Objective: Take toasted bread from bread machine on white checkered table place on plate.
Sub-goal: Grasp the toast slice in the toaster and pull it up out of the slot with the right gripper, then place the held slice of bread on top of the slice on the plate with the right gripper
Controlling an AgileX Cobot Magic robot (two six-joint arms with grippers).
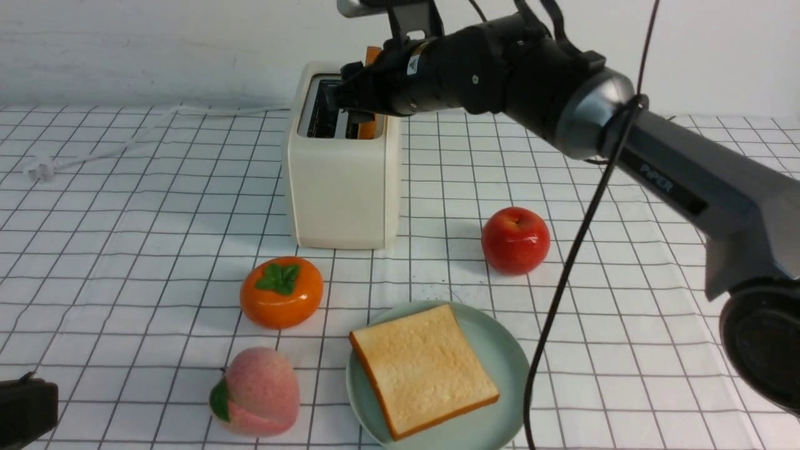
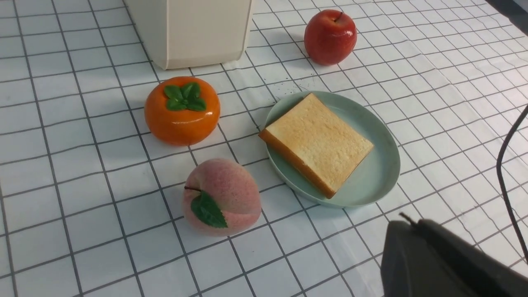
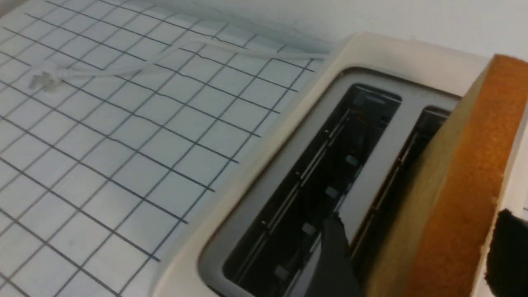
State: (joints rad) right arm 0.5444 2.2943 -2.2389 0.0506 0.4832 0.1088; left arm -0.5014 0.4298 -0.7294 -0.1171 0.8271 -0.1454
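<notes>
One slice of toasted bread (image 1: 422, 369) lies flat on the mint-green plate (image 1: 503, 350), also seen in the left wrist view (image 2: 317, 142) on the plate (image 2: 379, 165). A second slice (image 3: 462, 181) stands upright in the right slot of the cream bread machine (image 1: 340, 187). My right gripper (image 1: 350, 103) is open over the slots, its fingers astride this slice (image 3: 416, 235). One finger (image 3: 336, 255) hangs over the bar between the slots, the other (image 3: 509, 247) sits at the slice's far face. My left gripper (image 2: 408, 225) is shut and empty, high over the table's near left (image 1: 25, 381).
An orange persimmon (image 1: 281, 290), a pink peach (image 1: 259, 390) and a red apple (image 1: 515, 240) stand on the white checkered table (image 1: 125, 250) around the plate. The toaster's white cord (image 1: 94, 153) trails left. A black cable (image 1: 562, 281) hangs from the right arm over the plate's right side.
</notes>
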